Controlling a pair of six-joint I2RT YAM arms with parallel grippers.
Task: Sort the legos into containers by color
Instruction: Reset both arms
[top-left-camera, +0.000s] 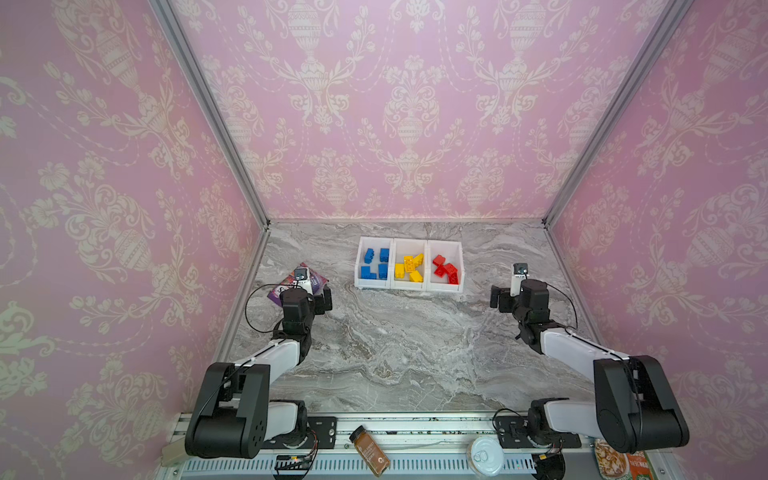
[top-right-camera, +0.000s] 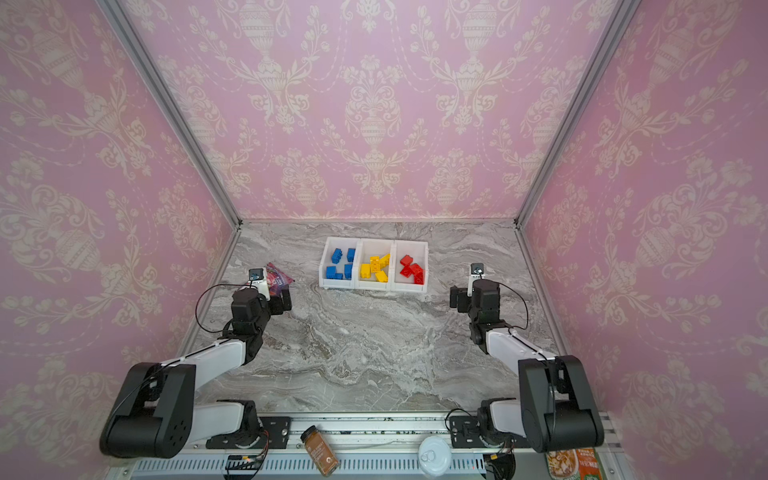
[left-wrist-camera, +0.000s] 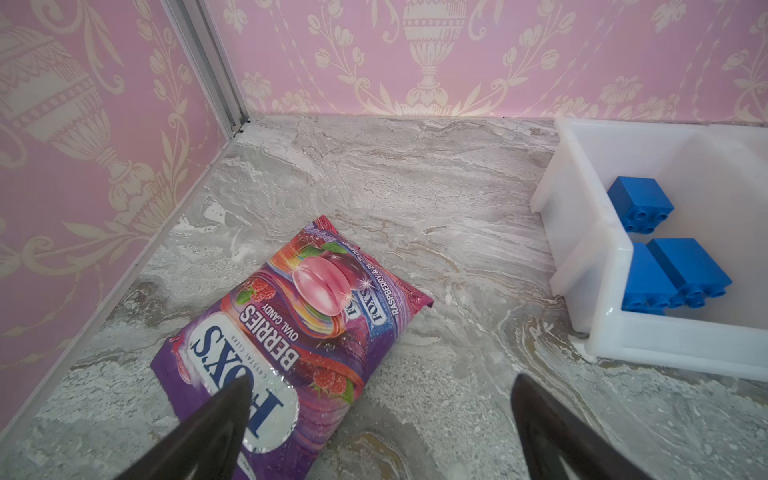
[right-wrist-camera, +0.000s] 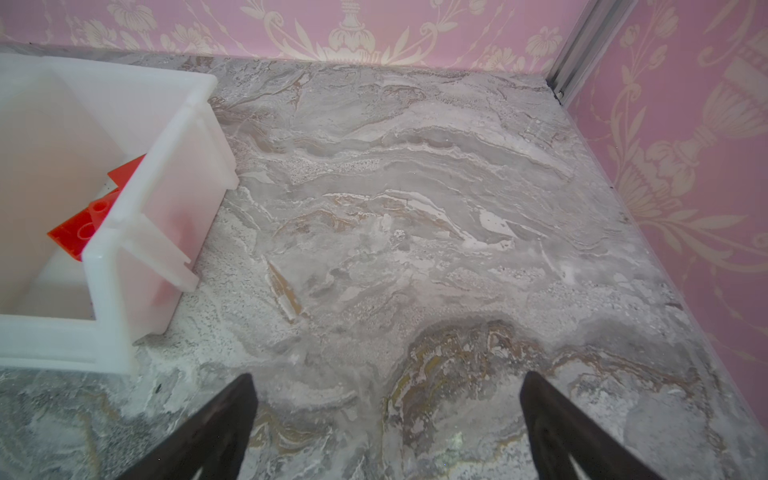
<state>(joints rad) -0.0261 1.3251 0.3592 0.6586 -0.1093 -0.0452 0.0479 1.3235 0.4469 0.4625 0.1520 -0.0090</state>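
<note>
Three joined white containers (top-left-camera: 409, 286) (top-right-camera: 374, 286) stand at the back middle of the marble table. The left one holds blue legos (top-left-camera: 376, 264) (left-wrist-camera: 642, 203), the middle one yellow legos (top-left-camera: 410, 268), the right one red legos (top-left-camera: 446, 270) (right-wrist-camera: 79, 228). No lego lies loose on the table in any view. My left gripper (top-left-camera: 324, 299) (left-wrist-camera: 380, 390) hovers open to the left of the containers, one finger over a candy bag. My right gripper (top-left-camera: 498, 297) (right-wrist-camera: 386, 386) hovers open to their right over bare marble. Neither holds anything.
A purple candy bag (left-wrist-camera: 291, 324) (top-left-camera: 313, 279) lies near the left wall under my left wrist. On the front rail sit a brown spice jar (top-left-camera: 370, 451), a white-lidded can (top-left-camera: 484, 455) and a food packet (top-left-camera: 619, 461). Pink walls close in three sides.
</note>
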